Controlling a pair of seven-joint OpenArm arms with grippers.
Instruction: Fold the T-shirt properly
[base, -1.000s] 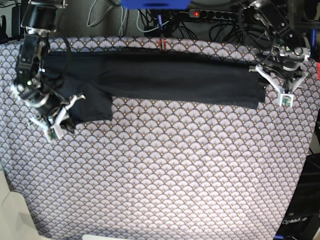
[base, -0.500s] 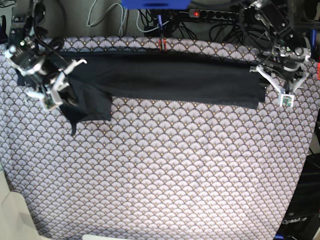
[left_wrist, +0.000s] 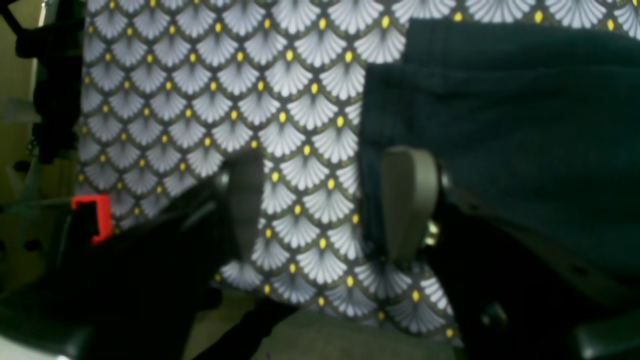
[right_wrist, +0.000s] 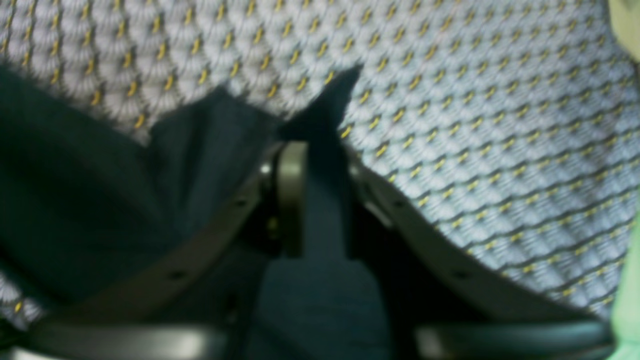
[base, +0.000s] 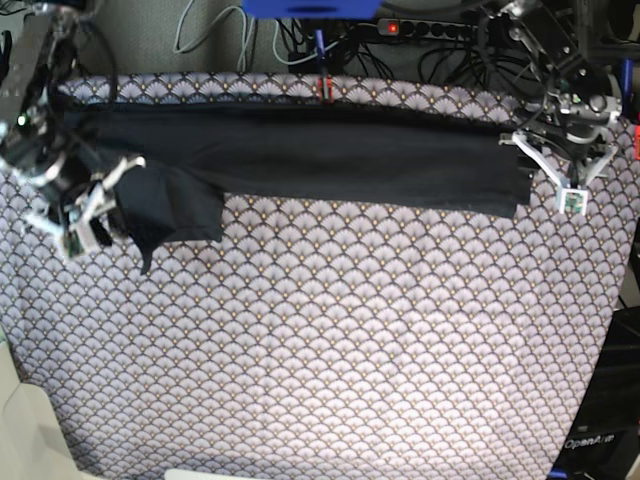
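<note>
I find the T-shirt (base: 330, 160) lying as a long narrow band across the far part of the bench (base: 330, 360), on the grey scallop-patterned cloth. It appears already folded lengthwise, which would explain the slim strip. One sleeve portion (base: 180, 210) hangs out below the band at the end nearer my right arm, so that end is not yet tidy.

My right end effector (base: 90, 212) sits at that sleeve end. In the right wrist view a strip of dark fabric runs between its fingers (right_wrist: 292, 195), and the jaws stand a little apart around it. The picture is blurred, so I cannot tell whether the cloth is truly gripped or merely lying between the jaws. I judge the arm is placed there to deal with the loose sleeve.

My left end effector (base: 562, 172) is released, jaws wide. In the left wrist view its pads (left_wrist: 407, 200) straddle bare patterned cloth, one pad against the shirt's hem edge (left_wrist: 370, 165). It holds nothing. I judge it is stationed at the hem end to take that edge for a crosswise fold.

Risk noted: the soft fabric may drag and spoil the straight band if either end is lifted alone.
</note>
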